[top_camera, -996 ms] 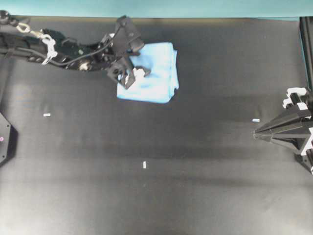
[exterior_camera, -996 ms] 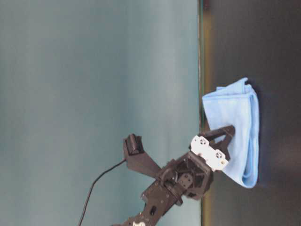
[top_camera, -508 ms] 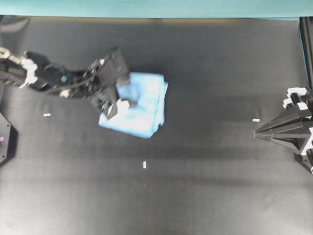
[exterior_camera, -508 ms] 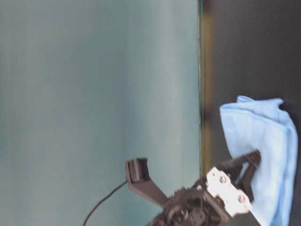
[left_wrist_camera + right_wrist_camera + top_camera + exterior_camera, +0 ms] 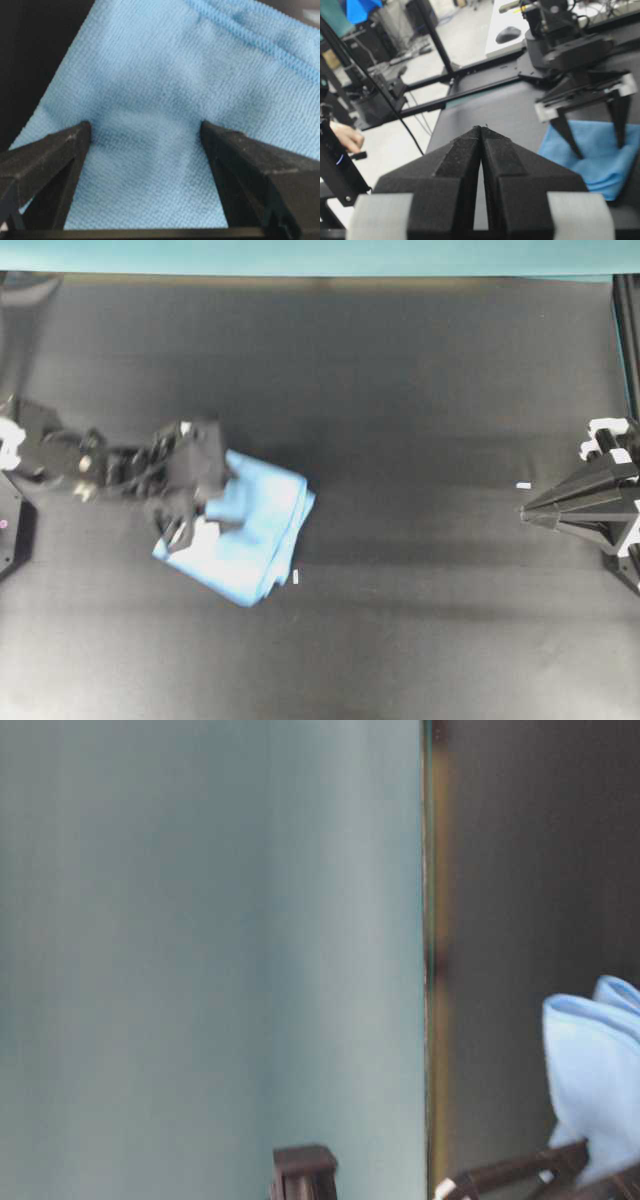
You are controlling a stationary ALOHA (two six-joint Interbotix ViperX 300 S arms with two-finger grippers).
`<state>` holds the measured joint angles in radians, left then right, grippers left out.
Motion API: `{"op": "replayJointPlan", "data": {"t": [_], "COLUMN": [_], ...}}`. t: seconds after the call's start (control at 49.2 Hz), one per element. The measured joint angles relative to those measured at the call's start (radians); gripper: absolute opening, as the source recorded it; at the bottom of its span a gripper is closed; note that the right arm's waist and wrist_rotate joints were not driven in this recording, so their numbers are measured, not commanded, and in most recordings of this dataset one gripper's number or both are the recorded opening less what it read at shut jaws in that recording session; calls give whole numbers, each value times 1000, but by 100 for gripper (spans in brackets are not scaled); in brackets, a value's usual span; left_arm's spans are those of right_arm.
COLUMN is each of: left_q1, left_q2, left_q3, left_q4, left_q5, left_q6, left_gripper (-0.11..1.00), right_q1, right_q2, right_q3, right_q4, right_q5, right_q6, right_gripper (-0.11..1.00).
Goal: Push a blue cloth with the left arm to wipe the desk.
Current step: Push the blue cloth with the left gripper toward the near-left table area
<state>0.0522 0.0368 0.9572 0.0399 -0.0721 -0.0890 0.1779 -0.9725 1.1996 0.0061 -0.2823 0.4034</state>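
The blue cloth [image 5: 245,535] lies folded on the black desk [image 5: 420,390], left of the middle. My left gripper [image 5: 200,523] is open and presses down on the cloth's left part. In the left wrist view its two fingertips stand wide apart on the fabric [image 5: 150,75], with the gripper [image 5: 145,127] straddling a flat patch of it. The cloth's edge [image 5: 595,1100] shows in the table-level view. My right gripper [image 5: 524,515] is shut and empty at the right edge, far from the cloth. From the right wrist view [image 5: 481,129] I see the cloth [image 5: 592,167] under the left gripper [image 5: 599,150].
Small white tape scraps lie on the desk, one by the cloth's lower right corner [image 5: 295,577] and one near the right gripper [image 5: 523,485]. A teal border strip [image 5: 320,255] runs along the back edge. A black mount [image 5: 10,525] sits at the left edge.
My left gripper has slid the cloth from near the back edge toward the front and left, and the cloth has turned a little. The right arm has not moved.
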Motion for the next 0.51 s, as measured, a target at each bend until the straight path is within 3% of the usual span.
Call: {"op": "replayJointPlan", "data": {"t": [0.224,0.508], "left_q1": [-138,-316], "left_q2": [-23,-64], "left_q3": [38,77], "left_q4": [0,2], "left_q5": [-2,-2], "left_q6": [-12,-137], "left_gripper": [87,87], "right_q1": [0,0], "right_q2": [0,0], "right_q3": [2,2], "right_q4": [6,12], "right_q5": [2,2], "right_q6": [0,0], "right_gripper": [-1,-1]}}
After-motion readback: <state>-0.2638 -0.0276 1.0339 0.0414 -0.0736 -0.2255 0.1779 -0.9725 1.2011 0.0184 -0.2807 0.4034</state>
